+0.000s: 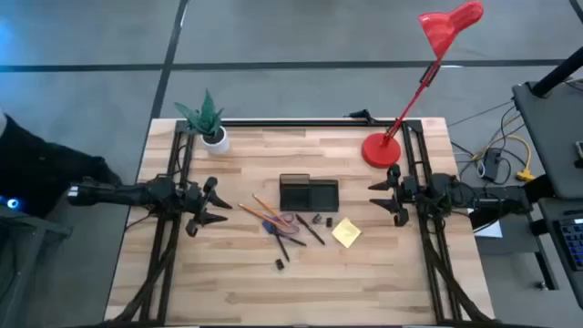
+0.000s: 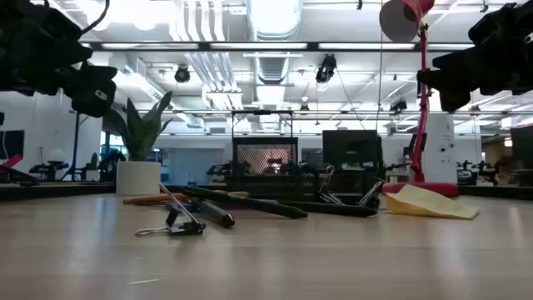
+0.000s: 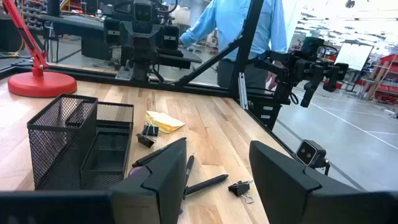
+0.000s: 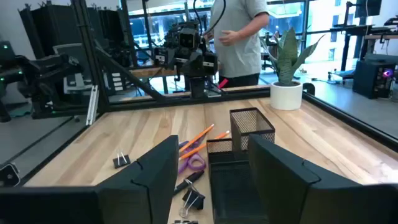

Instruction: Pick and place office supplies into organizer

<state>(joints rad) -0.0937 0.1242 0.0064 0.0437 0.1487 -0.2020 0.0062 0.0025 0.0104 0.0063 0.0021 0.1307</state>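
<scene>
The left pincer (image 1: 211,202) hangs above the left side of the tabletop (image 1: 383,282), its fingers (image 3: 163,176) spread apart and holding nothing. The right pincer (image 1: 386,197) hangs above the right side, facing the left one across the middle, its fingers (image 4: 163,163) likewise spread and empty.

Between the two pincers stands the organizer (image 1: 308,192), a black mesh tray with a taller mesh section (image 3: 59,140) at one end and lower compartments beside it; nothing shows inside the compartments that are visible.

The office supplies lie loose on the wood, toward the near edge from the organizer and between the pincers. Closest to the left pincer are the orange pencils (image 1: 260,210), slanting toward the organizer. Next to them lie the purple-handled scissors (image 4: 194,163) and a short blue object (image 1: 271,227), crossed by dark pens (image 1: 310,228). A black clip (image 1: 280,264) sits apart from the pile, nearer the front edge. Two more clips (image 1: 322,220) rest just in front of the organizer. The yellow sticky-note pad (image 1: 346,231) lies closer to the right pincer than to the left.

Beyond the right pincer, at the far right of the tabletop, stands a red desk lamp (image 1: 381,148). Beyond the left pincer, at the far left, is a white plant pot (image 1: 216,138). A person (image 3: 239,28) stands past the tabletop's edge.
</scene>
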